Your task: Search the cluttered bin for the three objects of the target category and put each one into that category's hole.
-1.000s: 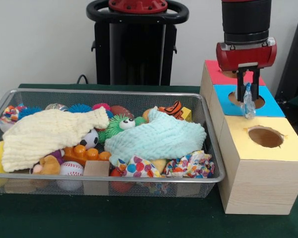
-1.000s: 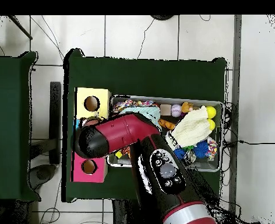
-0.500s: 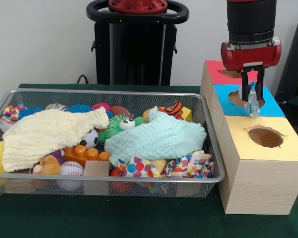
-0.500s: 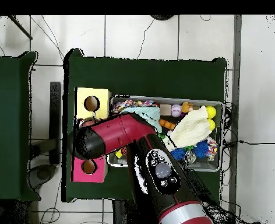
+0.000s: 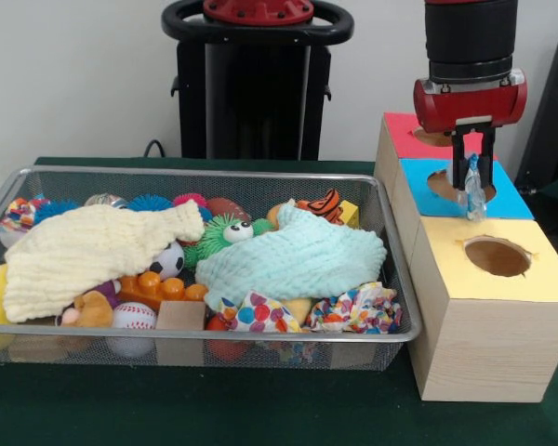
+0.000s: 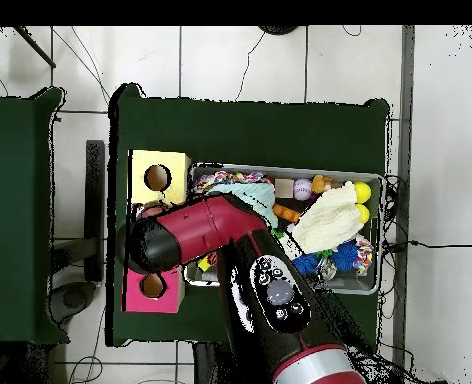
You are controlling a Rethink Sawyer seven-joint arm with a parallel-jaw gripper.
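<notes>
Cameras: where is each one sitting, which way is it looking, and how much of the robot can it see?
Front view: across the table, looking down at a slant, facing the wire bin and coloured boxes; shows the gripper holding a small clear item.
Overhead view: above, looking straight down; shows the red arm.
Both show the bin, boxes, yellow cloth.

The counter point(image 5: 260, 409) is covered in dark green cloth and carries two things. A wire mesh bin point(image 5: 395, 279) rests on it, heaped with toys and cloths. Just beside the bin, on the right in the front view, a row of three pale wooden boxes stands on the cloth, touching one another: the yellow-topped box point(image 5: 488, 321) nearest the camera, the blue-topped box point(image 5: 507, 197) in the middle, and the red-topped box point(image 5: 405, 139) farthest back. Each top has a round hole. In the overhead view the counter point(image 6: 250, 130) stands on a pale tiled floor point(image 6: 240, 60).
</notes>
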